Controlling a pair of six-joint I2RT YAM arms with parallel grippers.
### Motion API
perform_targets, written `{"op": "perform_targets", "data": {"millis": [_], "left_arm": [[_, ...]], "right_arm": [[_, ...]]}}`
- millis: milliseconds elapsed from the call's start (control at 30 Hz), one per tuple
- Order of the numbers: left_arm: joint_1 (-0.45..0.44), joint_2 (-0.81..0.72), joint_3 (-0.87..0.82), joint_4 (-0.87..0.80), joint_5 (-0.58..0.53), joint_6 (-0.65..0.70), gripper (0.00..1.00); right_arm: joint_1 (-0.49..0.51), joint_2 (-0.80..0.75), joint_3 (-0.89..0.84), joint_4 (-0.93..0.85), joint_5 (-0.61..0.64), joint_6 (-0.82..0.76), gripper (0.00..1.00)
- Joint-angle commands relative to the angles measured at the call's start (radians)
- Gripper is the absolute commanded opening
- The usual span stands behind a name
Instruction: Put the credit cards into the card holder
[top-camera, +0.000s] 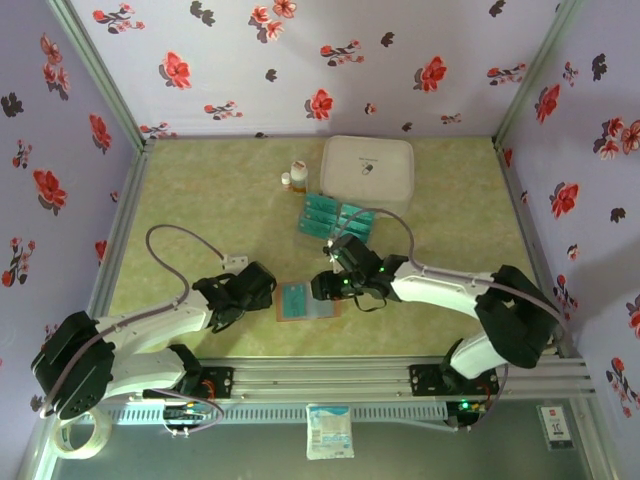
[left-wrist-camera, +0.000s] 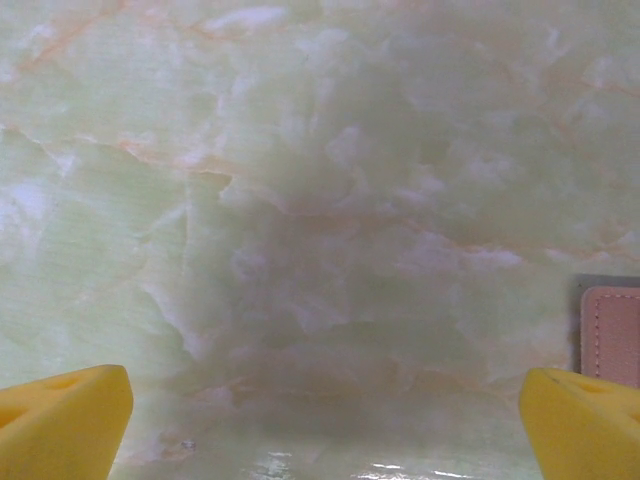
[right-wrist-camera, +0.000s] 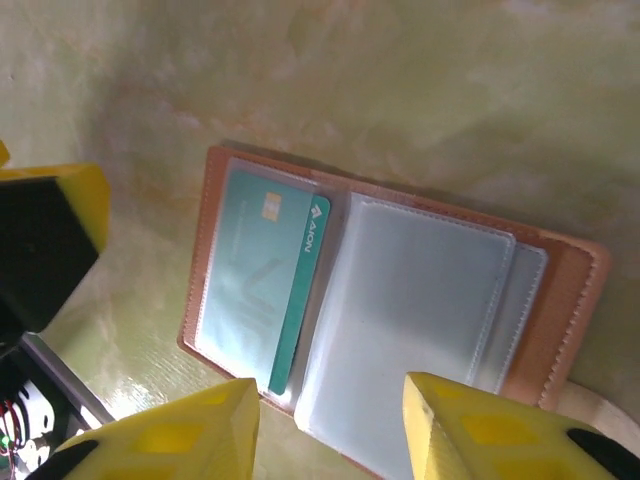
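The card holder (right-wrist-camera: 400, 300) lies open and flat on the table, brown outside with clear sleeves inside. One teal credit card (right-wrist-camera: 262, 275) sits in its left sleeve, a narrow strip of the card's edge sticking out toward the fold. My right gripper (right-wrist-camera: 325, 430) hovers just above the holder's near edge, open, with nothing between its yellow fingers. More credit cards (top-camera: 335, 217) lie in a clear tray further back. My left gripper (top-camera: 262, 287) rests wide open just left of the card holder (top-camera: 306, 300), whose corner (left-wrist-camera: 610, 330) shows at the right of the left wrist view.
A large white zipped case (top-camera: 367, 168) stands at the back, with two small bottles (top-camera: 295, 175) to its left. The clear tray (top-camera: 318, 229) sits between the case and the right gripper (top-camera: 328, 285). Flowered walls enclose the table on three sides.
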Motion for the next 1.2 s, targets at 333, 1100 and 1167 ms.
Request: {"op": "perform_targets", "data": {"millis": [333,1100,1167], "left_arm": [[-0.026,0.046,0.040,0.070,0.045,0.052,1.00],[-0.259,0.311,0.184,0.198,0.032,-0.018,1.00],[-0.261,0.307,0.177,0.207,0.030,-0.016,1.00]], "right_arm": [[-0.002,0.062,0.006,-0.061,0.070,-0.034,0.27],[-0.065,0.199,0.072,-0.012,-0.019,-0.093,0.00],[-0.065,0.216,0.072,0.002,-0.030,-0.089,0.00]]}}
